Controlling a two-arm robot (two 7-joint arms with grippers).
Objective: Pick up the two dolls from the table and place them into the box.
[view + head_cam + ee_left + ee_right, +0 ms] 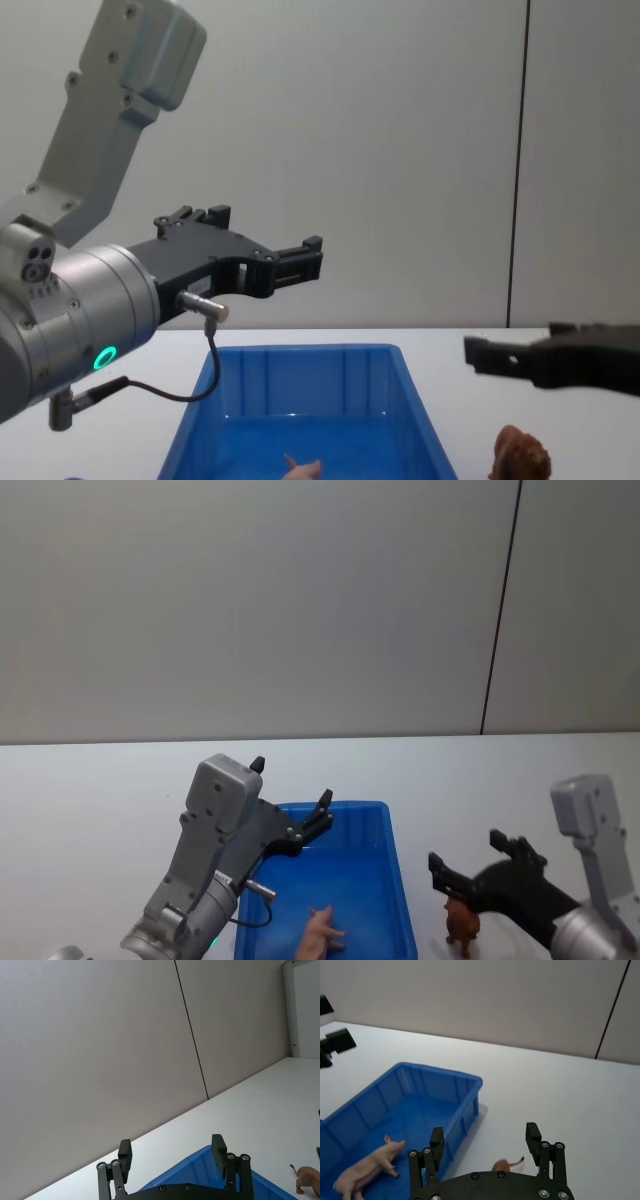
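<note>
My left gripper [291,783] hangs in the air over the far left part of the box [401,885], jaws spread wide and holding nothing. The pale pink doll [322,935] lies on its side on the box's blue floor, toward the near end and about midway between the long walls. My right gripper [466,850] is out over the tabletop [100,790] to the right of the box. Its jaws are open too and empty. Below it, clear of my fingers [533,1136], the shaggy reddish-brown doll [462,925] stands on the white surface just beside the box's right wall, near its near right corner.
</note>
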